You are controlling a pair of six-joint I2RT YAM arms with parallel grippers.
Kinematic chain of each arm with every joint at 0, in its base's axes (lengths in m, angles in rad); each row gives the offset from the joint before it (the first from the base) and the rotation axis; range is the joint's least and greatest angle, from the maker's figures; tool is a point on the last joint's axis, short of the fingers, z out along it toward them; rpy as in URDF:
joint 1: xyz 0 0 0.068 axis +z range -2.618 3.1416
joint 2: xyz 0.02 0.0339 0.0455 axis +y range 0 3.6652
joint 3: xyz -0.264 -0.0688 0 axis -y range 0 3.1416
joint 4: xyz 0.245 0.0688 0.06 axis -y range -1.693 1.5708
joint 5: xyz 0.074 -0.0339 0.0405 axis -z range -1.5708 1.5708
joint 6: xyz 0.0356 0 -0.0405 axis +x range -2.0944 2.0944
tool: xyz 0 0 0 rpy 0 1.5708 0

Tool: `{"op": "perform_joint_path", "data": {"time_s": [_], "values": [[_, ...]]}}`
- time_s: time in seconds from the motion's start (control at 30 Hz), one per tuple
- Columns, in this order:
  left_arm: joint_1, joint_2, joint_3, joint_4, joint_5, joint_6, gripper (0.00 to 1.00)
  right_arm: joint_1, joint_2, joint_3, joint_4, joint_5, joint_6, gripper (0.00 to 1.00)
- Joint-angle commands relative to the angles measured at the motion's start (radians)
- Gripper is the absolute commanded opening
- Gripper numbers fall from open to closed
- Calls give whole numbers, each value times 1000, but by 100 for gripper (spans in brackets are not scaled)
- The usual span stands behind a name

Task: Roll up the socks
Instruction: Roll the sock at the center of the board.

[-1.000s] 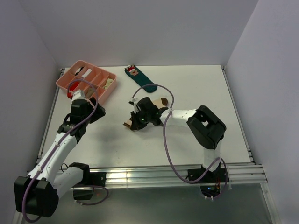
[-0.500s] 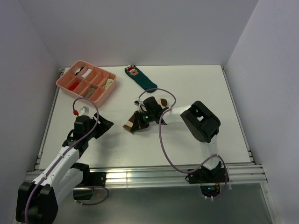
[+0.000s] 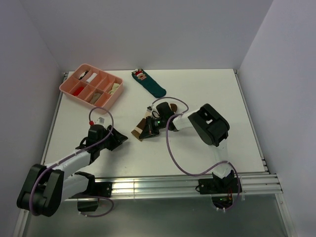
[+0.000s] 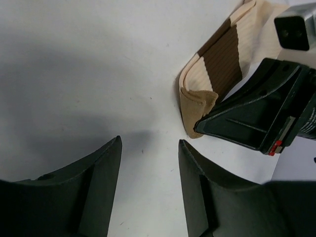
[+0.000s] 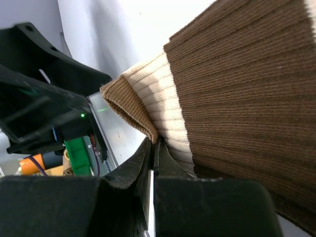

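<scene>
Two socks (image 4: 222, 54) clamped in right end effector (image 5: 154, 144), left end effector (image 4: 149, 144) parted, near

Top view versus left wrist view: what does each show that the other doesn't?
Only top: the tray, the teal sock, both whole arms. Only left wrist: the fold in the tan end of the socks, and the left hand open with nothing between its fingers. Both: the right hand gripping the socks on the table.
</scene>
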Motion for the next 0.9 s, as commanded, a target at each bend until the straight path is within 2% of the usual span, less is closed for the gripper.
{"op": "perform_joint_path", "data": {"time_s": [0.0, 0.23, 0.47, 0.6, 0.7, 0.87], "values": [[-52, 68, 13, 123, -2, -35, 54, -9, 42, -5, -2, 22, 13, 0], [-99, 224, 25, 209, -61, -95, 46, -9, 56, 10, -25, 14, 15, 0], [-99, 371, 62, 267, -85, -97, 46, -9, 57, 19, -46, 6, 6, 0], [-99, 421, 69, 267, -92, -104, 43, -9, 54, 28, -59, 6, -1, 0], [-99, 439, 71, 246, -106, -103, 36, -9, 54, 33, -59, -1, 2, 0], [-99, 484, 79, 240, -109, -107, 34, -9, 56, 53, -77, -7, 4, 0]]}}
